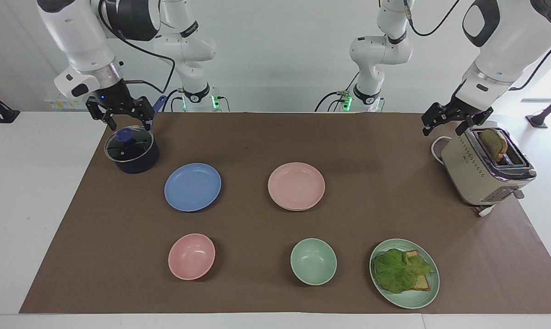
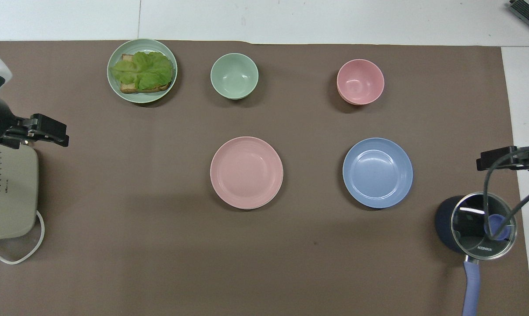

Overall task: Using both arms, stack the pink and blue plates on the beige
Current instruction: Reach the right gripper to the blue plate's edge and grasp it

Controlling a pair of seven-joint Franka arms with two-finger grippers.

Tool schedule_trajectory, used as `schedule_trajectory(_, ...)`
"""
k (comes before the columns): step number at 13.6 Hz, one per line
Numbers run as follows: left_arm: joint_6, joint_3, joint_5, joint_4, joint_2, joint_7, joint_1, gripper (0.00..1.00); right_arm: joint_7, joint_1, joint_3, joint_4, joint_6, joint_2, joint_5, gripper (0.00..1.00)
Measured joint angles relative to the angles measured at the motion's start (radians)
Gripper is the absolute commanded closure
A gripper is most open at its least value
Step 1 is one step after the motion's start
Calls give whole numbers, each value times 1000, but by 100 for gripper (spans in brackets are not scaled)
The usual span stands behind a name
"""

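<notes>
The pink plate (image 1: 296, 185) (image 2: 246, 172) lies mid-table, and a thin pale rim (image 1: 298, 209) peeks out under its edge; the beige plate is otherwise hidden. Beside it, toward the right arm's end, the blue plate (image 1: 193, 187) (image 2: 377, 172) lies alone on the mat. My left gripper (image 1: 442, 130) (image 2: 59, 135) hangs open and empty in the air beside the toaster. The right gripper (image 1: 129, 125) (image 2: 482, 161) is open and empty above the lidded pot.
A dark pot with a glass lid (image 1: 131, 150) stands at the right arm's end, and a toaster with bread (image 1: 485, 164) at the left arm's end. Farther from the robots are a pink bowl (image 1: 191, 256), a green bowl (image 1: 313, 261) and a green plate with lettuce and bread (image 1: 404, 273).
</notes>
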Motion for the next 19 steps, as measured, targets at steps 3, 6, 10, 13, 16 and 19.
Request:
schedule_trajectory(3,0,2,1,-2,-3,0,1,0,-41,0,0,-75,142,94,0,0)
schedule_trajectory(6,0,2,1,-4,-3,0,1,0,-59,4,1,-145,297,186,0,0)
schedule_trajectory(10,0,2,1,-4,-3,0,1,0,-105,4,2,-235,437,244,0,0)
schedule_trajectory(13,0,2,1,-4,-3,0,1,0,-115,4,2,-292,494,258,21,0)
schedule_trajectory(16,0,2,1,-4,-3,0,1,0,-164,3,0,-315,534,275,75,36)
schedule_trajectory(19,0,2,1,-4,-3,0,1,0,-167,2,-1,-317,536,281,83,100)
